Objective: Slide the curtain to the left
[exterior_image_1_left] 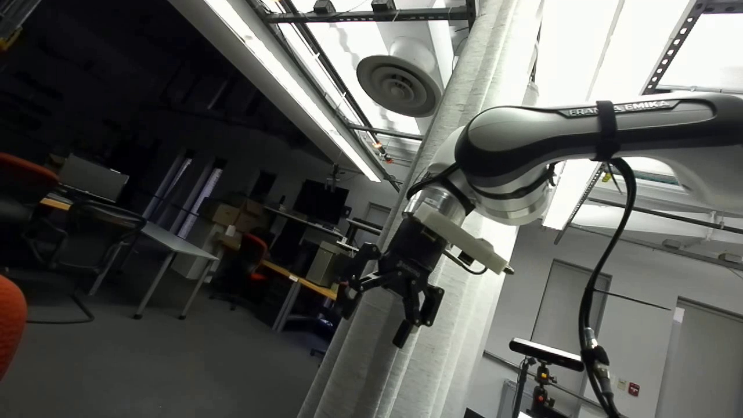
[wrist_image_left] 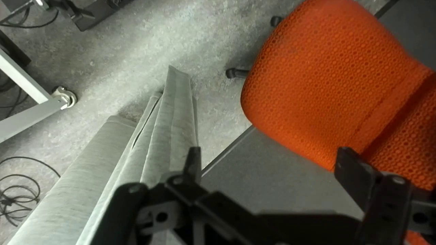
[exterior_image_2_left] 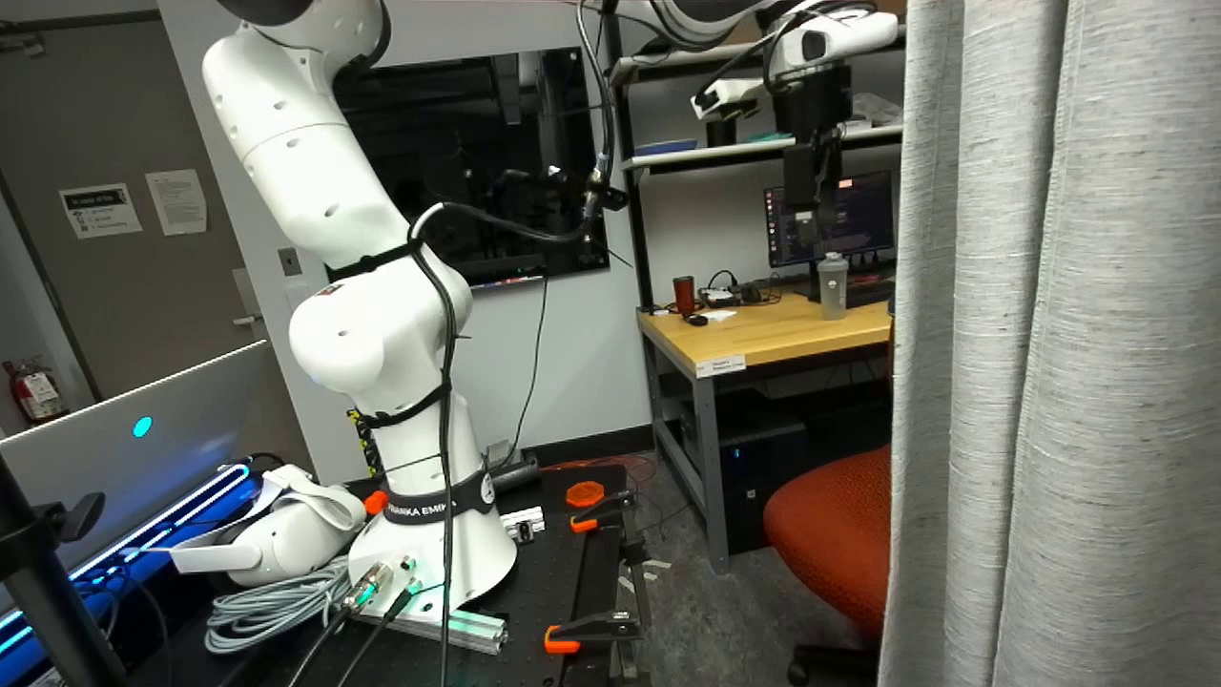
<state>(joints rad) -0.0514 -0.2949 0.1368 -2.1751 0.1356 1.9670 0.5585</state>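
Observation:
The curtain is a tall grey-white fabric panel with long vertical folds. It hangs behind the gripper in an exterior view (exterior_image_1_left: 429, 366) and fills the right side in an exterior view (exterior_image_2_left: 1097, 382). In the wrist view the curtain (wrist_image_left: 170, 129) runs down at the left, beside and behind the left finger. My gripper (wrist_image_left: 270, 160) is open with nothing between its fingers. It also shows in both exterior views, in front of the curtain (exterior_image_1_left: 376, 318) and left of the curtain edge (exterior_image_2_left: 811, 215). I cannot tell whether the left finger touches the fabric.
An orange chair (wrist_image_left: 323, 81) stands below and right of the gripper. A grey flat surface (wrist_image_left: 269, 177) lies below the fingers. A wooden desk (exterior_image_2_left: 763, 329) with a monitor (exterior_image_2_left: 863, 224) stands behind the arm. A camera on a stand (exterior_image_1_left: 545, 354) is right of the curtain in an exterior view.

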